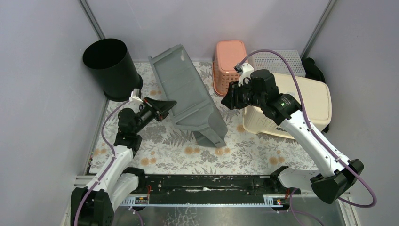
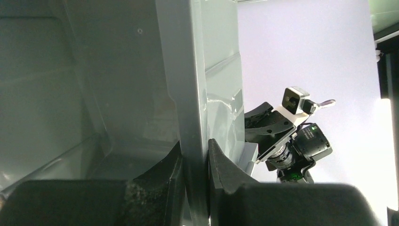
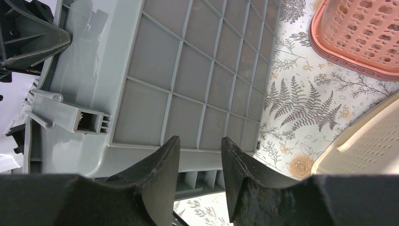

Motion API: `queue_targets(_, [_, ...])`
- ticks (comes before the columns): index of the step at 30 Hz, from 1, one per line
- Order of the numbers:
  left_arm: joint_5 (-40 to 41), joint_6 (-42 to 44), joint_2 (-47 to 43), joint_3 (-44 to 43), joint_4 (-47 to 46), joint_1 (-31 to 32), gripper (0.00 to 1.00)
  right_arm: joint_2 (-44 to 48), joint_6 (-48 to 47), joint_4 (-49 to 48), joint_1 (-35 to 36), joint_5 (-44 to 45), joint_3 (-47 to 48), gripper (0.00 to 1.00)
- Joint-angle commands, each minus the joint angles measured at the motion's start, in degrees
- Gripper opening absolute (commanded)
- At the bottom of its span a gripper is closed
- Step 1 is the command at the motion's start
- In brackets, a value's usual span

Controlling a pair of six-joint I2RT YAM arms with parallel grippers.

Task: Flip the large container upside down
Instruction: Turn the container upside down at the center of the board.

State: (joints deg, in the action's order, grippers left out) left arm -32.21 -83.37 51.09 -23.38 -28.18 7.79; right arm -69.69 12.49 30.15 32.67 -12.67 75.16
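The large grey container (image 1: 188, 92) stands tilted on its right long side on the floral mat, its ribbed underside (image 3: 197, 70) facing right. My left gripper (image 1: 168, 106) is shut on its left rim wall (image 2: 193, 117), one finger inside and one outside. My right gripper (image 1: 229, 100) is open and empty, hovering to the right of the container and apart from it. In the right wrist view its fingers (image 3: 162, 165) frame the underside's lower edge.
A black bin (image 1: 109, 66) stands at the back left. An upside-down pink basket (image 1: 228, 63), a white mesh tray (image 1: 282, 61) and a cream basket (image 1: 301, 106) crowd the back right. The floral mat (image 1: 179, 155) covers the table.
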Motion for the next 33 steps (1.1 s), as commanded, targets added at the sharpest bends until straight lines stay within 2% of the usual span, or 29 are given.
queue_targets(1, [5.5, 20.3, 3.4, 5.2, 24.7, -1.6, 0.14, -0.1, 0.0, -1.5, -0.3, -0.5, 2.5, 0.45])
queue_targets(6, [6.0, 21.2, 3.8, 5.9, 25.4, -2.1, 0.18, -0.1, 0.1, -1.8, -0.3, -0.7, 1.8, 0.45])
queue_targets(9, [6.4, 21.8, 3.9, 5.8, 25.9, -2.2, 0.28, -0.1, 0.3, -1.9, -0.3, -0.8, 1.4, 0.45])
queue_targets(17, [7.3, 23.0, 3.7, 5.9, 26.9, -2.6, 0.45, -0.3, 0.3, -2.1, -0.3, -1.0, 1.2, 0.45])
queue_targets(33, [8.5, 23.3, 6.3, 7.4, 23.7, -2.9, 0.46, -0.1, 0.6, -2.7, -0.3, -1.8, 0.1, 0.45])
